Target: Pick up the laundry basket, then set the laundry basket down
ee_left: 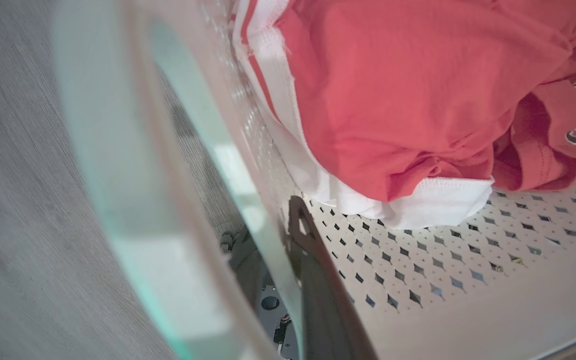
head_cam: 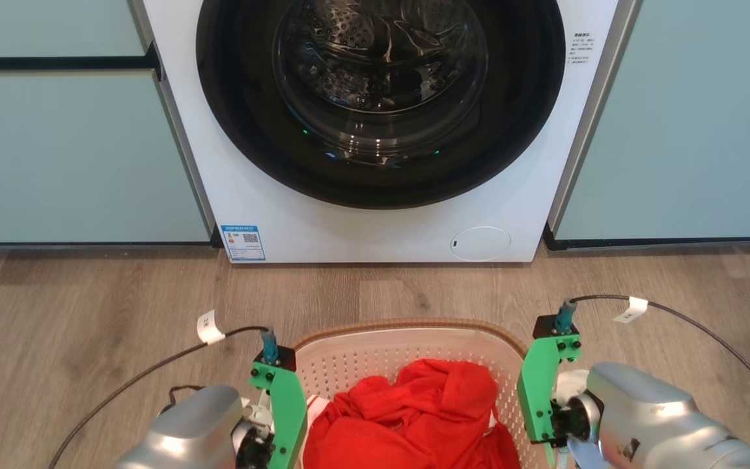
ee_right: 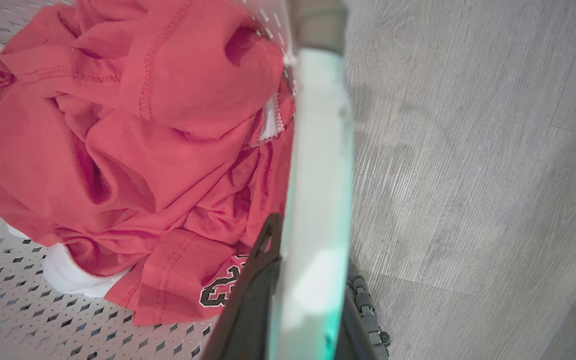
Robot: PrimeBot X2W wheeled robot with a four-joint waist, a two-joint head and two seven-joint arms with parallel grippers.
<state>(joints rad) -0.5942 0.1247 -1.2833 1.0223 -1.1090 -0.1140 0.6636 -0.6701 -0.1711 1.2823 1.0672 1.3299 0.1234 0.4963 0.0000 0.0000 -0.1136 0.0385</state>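
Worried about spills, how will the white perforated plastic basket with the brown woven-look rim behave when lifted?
Probably stiff: the white perforated plastic basket looks undeformed with left gripper and right gripper clamped on opposite sides. Likely light, holding crumpled red clothing. Uneven lifting might tip it.

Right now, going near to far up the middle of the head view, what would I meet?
Crumpled red garment → far brown rim of the laundry basket → wood-look floor → white front of the washing machine → its round glass door.
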